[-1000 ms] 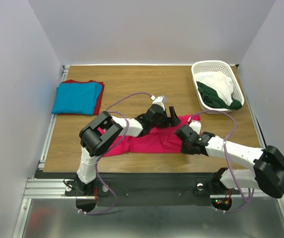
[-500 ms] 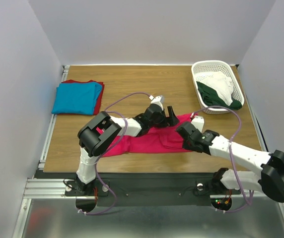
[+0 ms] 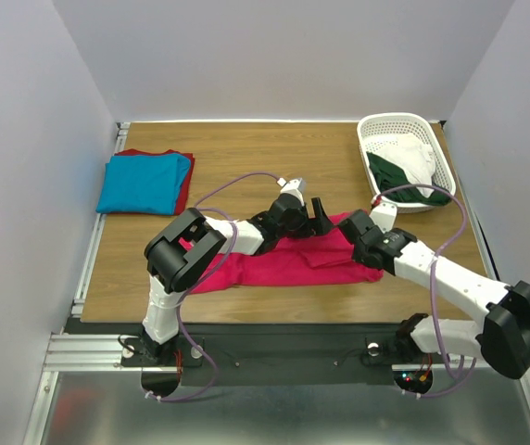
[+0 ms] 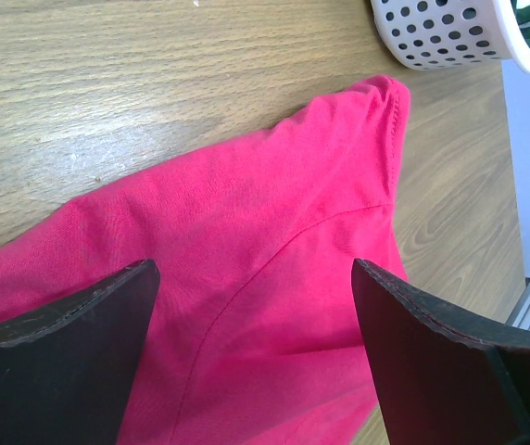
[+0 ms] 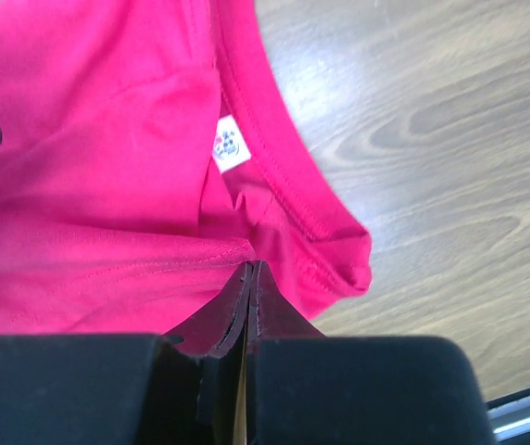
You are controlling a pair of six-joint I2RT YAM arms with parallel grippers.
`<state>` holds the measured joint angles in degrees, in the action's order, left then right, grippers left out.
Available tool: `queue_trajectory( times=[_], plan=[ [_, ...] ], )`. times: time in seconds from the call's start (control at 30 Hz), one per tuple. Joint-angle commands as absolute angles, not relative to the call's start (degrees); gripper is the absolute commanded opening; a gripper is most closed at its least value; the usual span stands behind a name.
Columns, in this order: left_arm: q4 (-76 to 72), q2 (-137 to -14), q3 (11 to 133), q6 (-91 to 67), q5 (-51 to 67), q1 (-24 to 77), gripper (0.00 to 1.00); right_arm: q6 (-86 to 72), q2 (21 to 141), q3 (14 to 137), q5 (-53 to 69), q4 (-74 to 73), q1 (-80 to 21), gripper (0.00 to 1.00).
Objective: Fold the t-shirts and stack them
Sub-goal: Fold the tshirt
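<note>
From above, the pink shirt [image 3: 274, 269] lies rumpled across the near middle of the bench [image 3: 246, 158]. The left pincer [image 3: 320, 215] is over its far edge and the right pincer [image 3: 356, 237] at its right end. A blue shirt [image 3: 143, 183] sits folded on a dark red shirt [image 3: 185, 193] at the far left.

Left wrist: the fingers [image 4: 61, 352] are spread wide, released, above pink cloth.

Right wrist: the jaws are clenched on a pink fold below the neck label [image 5: 228, 146].

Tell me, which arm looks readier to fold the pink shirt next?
Probably the right. The right hand is shut on the pink shirt beside the collar, ready to pull. The left hand hangs open over a sleeve, holding nothing.
</note>
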<state>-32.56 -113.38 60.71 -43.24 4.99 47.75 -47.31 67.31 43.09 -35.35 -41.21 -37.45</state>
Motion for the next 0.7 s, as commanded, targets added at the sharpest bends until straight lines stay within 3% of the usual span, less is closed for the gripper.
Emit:
queue_trajectory(
  times=[0.0,0.07,0.2,0.23,0.4,0.53,0.67],
  plan=[
    [-30.8,-110.2,59.6,-42.0,5.3,47.4,0.98,-46.4,68.9,45.7,-39.5,-41.9,-36.6,0.01],
    [-30.8,-110.2,59.6,-42.0,5.4,47.3,0.98,-46.1,69.3,46.2,-39.4,-41.9,-36.6,0.05],
    [-30.9,-110.5,59.9,-41.9,5.8,47.4,0.98,-44.6,68.6,47.5,-35.1,-41.3,-36.8,0.66],
    [-30.8,-110.6,59.9,-41.9,5.8,47.3,0.98,-43.6,68.0,47.5,-33.9,-40.3,-37.9,0.68],
    [-30.8,-111.0,60.2,-42.1,6.0,47.4,0.98,-39.9,67.7,46.1,-28.1,-31.0,-42.9,0.68],
    [-30.9,-111.4,60.5,-42.3,6.2,47.4,0.98,-38.7,72.0,45.8,-24.5,-26.1,-44.8,0.52],
    [-30.9,-111.8,60.6,-42.3,6.2,47.3,0.98,-37.5,75.4,45.8,-22.2,-21.2,-46.6,0.48]
  ],
)
